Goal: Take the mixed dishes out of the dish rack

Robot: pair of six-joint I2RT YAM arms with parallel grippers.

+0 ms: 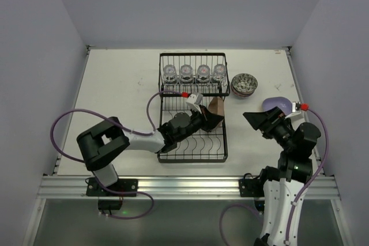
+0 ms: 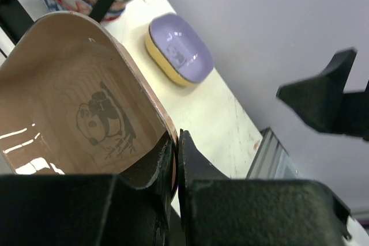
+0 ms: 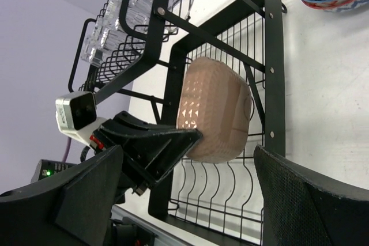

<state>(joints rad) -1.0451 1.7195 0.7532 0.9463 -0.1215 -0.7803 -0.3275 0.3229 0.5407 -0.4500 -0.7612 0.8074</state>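
The only print that can be read is a picture: a line drawing of a panda on the glossy inner face of the tan rounded-square plate (image 2: 86,102), seen in the left wrist view. A small dark motif sits in the middle of the purple rounded-square plate (image 2: 179,47), too small to make out. The black wire dish rack (image 1: 193,142) sits mid-table. Its raised upper shelf holds four clear glass cups (image 1: 194,73) in a row, and its lower tray holds the tan plate alone, standing on edge and tilted at the far right end, close under the shelf. The left gripper (image 2: 176,148) reaches across the tray with its jaws pressed together on the plate's rim, one finger on the inner face and one on the ribbed back. Whether the plate's lower edge rests on the curved dividers or hangs just above them cannot be told, since the gripper covers it. On the white table (image 1: 115,84) just right of the rack stands a stack of patterned bowls (image 1: 244,83). How many there are is hard to count, as they are cut off in both wrist views. Nearer the arms, the purple plate lies nested on a yellow plate (image 2: 158,56) of which only the rim shows. The right gripper (image 1: 259,120) hangs beside this pair with its jaws spread wide and nothing between them, pointing toward the rack.
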